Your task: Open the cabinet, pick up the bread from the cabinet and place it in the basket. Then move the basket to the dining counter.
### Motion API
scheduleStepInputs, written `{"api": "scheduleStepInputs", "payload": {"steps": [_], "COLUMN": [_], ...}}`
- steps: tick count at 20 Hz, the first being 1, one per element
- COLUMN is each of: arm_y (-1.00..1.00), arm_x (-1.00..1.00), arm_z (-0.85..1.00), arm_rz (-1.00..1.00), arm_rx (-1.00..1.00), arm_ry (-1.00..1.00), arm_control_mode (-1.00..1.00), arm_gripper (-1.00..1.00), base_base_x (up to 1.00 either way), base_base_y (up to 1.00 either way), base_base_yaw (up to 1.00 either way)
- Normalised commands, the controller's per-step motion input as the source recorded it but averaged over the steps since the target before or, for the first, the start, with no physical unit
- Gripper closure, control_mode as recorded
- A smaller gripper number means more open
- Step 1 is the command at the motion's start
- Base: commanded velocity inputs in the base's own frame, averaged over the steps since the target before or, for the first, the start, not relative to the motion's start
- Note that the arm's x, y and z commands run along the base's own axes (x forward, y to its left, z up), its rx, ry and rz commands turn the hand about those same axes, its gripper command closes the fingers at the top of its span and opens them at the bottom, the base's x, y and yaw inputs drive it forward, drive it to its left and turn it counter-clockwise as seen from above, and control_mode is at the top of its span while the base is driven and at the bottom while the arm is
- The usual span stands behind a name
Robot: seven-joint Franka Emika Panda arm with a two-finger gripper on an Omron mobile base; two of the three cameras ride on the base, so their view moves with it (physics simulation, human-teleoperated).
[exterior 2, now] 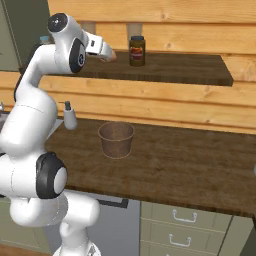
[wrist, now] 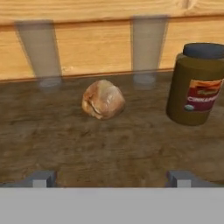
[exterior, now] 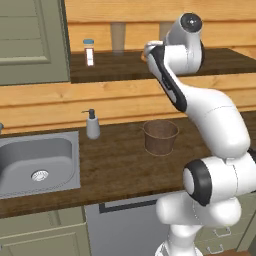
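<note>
Gripper [wrist: 112, 178] spread wide, nothing between the tips, aimed into the open cabinet. Arm reaches up over the counter to shelf height.

Shelf [wrist: 52, 144], left to right in the hand view: bare wood on the left; bread [wrist: 103, 99] toward the back of the shelf, roughly centred between the finger tips but still well ahead of them; jar [wrist: 197, 84] with red label standing to its right, near the bread, not touching.

Counter [exterior: 120, 165] below: sink [exterior: 37, 160] at the left edge, soap bottle [exterior: 92, 124] against the back wall, basket [exterior: 160, 136] upright near the middle. A small white bottle [exterior: 89, 51] stands at the shelf's left end.

Risks, judged from this pose:
- Right finger may clip the jar on the advance; little room on that side. A knocked jar could roll or push the roll.
- Bread is lumpy and rounded; closing off-centre could squeeze it out sideways or push it against the back wall.
- Coming in too low could scrape the tips on the shelf.
- Basket's thin handle could catch the roll at the drop.
</note>
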Motion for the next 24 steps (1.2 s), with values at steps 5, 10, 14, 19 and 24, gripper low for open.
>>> {"api": "scheduleStepInputs", "payload": {"steps": [5, 10, 14, 19, 24], "arm_y": [0.00, 0.00, 0.00, 0.00, 0.00], "arm_x": [0.39, 0.62, 0.39, 0.40, 0.65], "arm_z": [-0.04, -0.37, -0.04, 0.00, 0.00], "arm_rz": [-0.01, 0.00, 0.00, 0.00, 0.00], "arm_rx": [0.02, 0.00, 0.00, 0.00, 0.00], "arm_ry": [0.01, 0.05, 0.00, 0.00, 0.00], "arm_control_mode": [-1.00, -1.00, -1.00, -1.00, -1.00], "arm_gripper": [-1.00, -1.00, -1.00, -1.00, -1.00], "base_base_x": [0.00, 0.00, 0.00, 0.00, 0.00], "base_base_y": [0.00, 0.00, 0.00, 0.00, 0.00], "base_base_yaw": [0.00, 0.00, 0.00, 0.00, 0.00]}}
